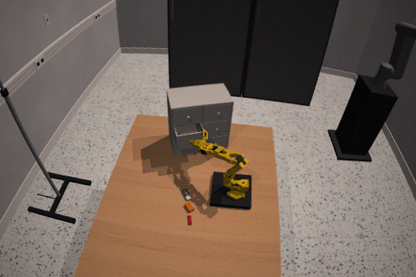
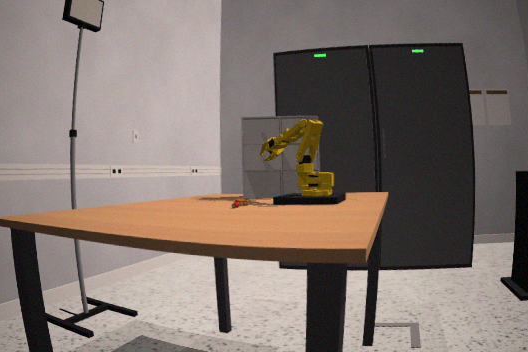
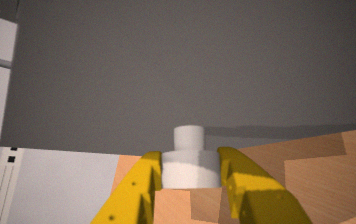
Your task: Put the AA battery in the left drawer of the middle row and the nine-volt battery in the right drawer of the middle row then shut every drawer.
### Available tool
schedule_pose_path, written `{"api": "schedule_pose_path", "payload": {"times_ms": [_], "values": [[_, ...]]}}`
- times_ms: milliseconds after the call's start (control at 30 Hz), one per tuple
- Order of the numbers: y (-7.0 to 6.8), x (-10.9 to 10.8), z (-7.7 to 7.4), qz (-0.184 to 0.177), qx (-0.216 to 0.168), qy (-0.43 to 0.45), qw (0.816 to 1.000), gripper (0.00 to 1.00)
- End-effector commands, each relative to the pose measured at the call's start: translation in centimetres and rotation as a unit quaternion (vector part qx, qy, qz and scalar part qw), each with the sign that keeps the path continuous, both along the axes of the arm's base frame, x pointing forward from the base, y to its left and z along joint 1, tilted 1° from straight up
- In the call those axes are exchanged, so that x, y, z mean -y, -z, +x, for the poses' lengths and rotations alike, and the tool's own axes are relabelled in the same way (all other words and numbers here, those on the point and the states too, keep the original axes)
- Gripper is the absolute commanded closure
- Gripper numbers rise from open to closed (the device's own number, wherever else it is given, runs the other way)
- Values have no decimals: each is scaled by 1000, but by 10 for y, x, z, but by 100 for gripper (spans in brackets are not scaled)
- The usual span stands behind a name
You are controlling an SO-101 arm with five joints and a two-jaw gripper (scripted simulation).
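The grey chest [image 1: 199,95] [image 2: 255,172] stands at the back of the table. Its middle-row left drawer [image 1: 187,131] [image 3: 175,75] is pulled partly out. My gripper [image 1: 202,137] [image 2: 268,150] [image 3: 190,172] is shut on that drawer's white knob [image 3: 189,159], which sits between the two yellow fingers in the wrist view. A dark block with a silver end, which looks like the nine-volt battery [image 1: 185,193], lies on the table left of the arm's base. A small red cylinder, which looks like the AA battery [image 1: 190,219], lies nearer the front. In the exterior view they show only as a small cluster [image 2: 239,202].
A small orange thing [image 1: 189,206] lies between the two batteries. The arm's black base plate [image 1: 231,191] [image 2: 309,199] sits right of them. The other drawers of the chest look shut. The wooden table [image 1: 144,244] [image 2: 208,230] stretches toward the front.
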State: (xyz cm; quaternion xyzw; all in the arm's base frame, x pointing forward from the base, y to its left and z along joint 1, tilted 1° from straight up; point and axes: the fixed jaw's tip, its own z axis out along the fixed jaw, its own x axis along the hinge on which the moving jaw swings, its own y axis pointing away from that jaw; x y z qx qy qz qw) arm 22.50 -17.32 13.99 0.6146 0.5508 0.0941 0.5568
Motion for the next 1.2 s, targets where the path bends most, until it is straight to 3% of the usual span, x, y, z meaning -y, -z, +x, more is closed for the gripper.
{"api": "schedule_pose_path", "payload": {"times_ms": [0,267,1167], "values": [[-3,-11,5,-1,5,-20,1000,100],[-3,-11,5,-1,5,-20,1000,100],[-3,-11,5,-1,5,-20,1000,82]]}}
